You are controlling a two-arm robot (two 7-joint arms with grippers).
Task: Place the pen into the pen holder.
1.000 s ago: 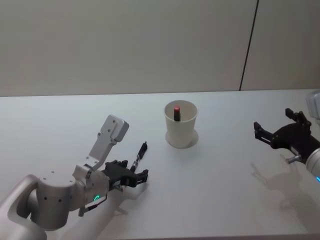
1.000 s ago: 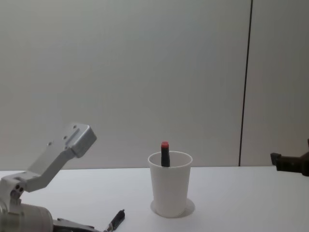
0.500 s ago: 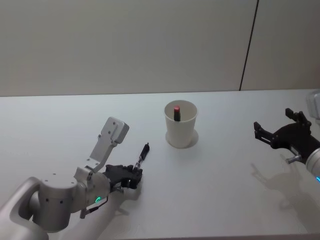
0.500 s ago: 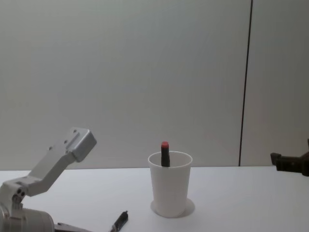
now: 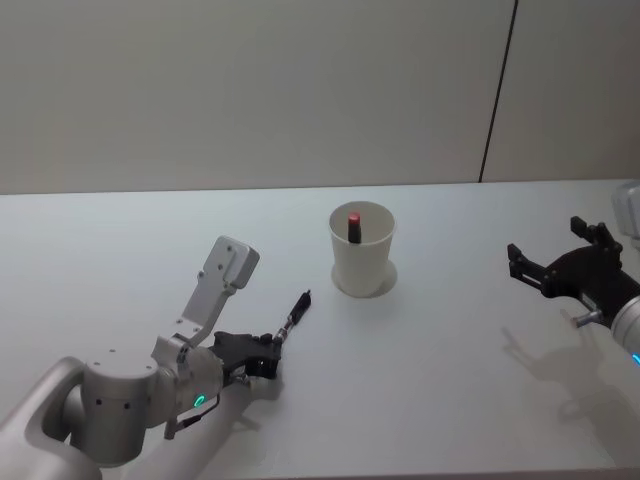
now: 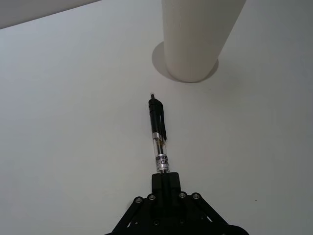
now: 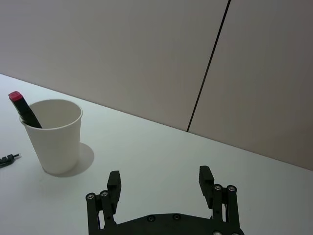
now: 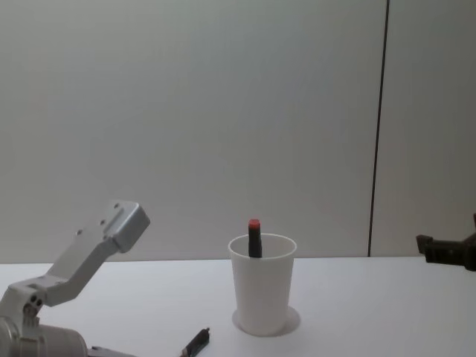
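Observation:
A black pen [image 5: 293, 316] with a clear barrel points toward the pen holder [image 5: 362, 250], a white paper cup at the table's middle. My left gripper [image 5: 271, 351] is shut on the pen's near end, low over the table. In the left wrist view the pen [image 6: 158, 134] sticks out from the closed fingers [image 6: 166, 182], its tip a short way from the cup's base [image 6: 191, 54]. A red-capped marker [image 5: 353, 225] stands inside the cup. My right gripper [image 5: 562, 268] hovers open at the far right, away from the cup.
The white table [image 5: 450, 370] is bare apart from the cup and pen. A plain wall with a dark vertical seam [image 5: 498, 90] rises behind it. The left arm's grey elbow link [image 5: 215, 285] juts up left of the cup.
My left gripper went from open around the pen to shut on it. In closing it nudged the pen to the right, so the tip is nearer the cup. The right arm stayed still.

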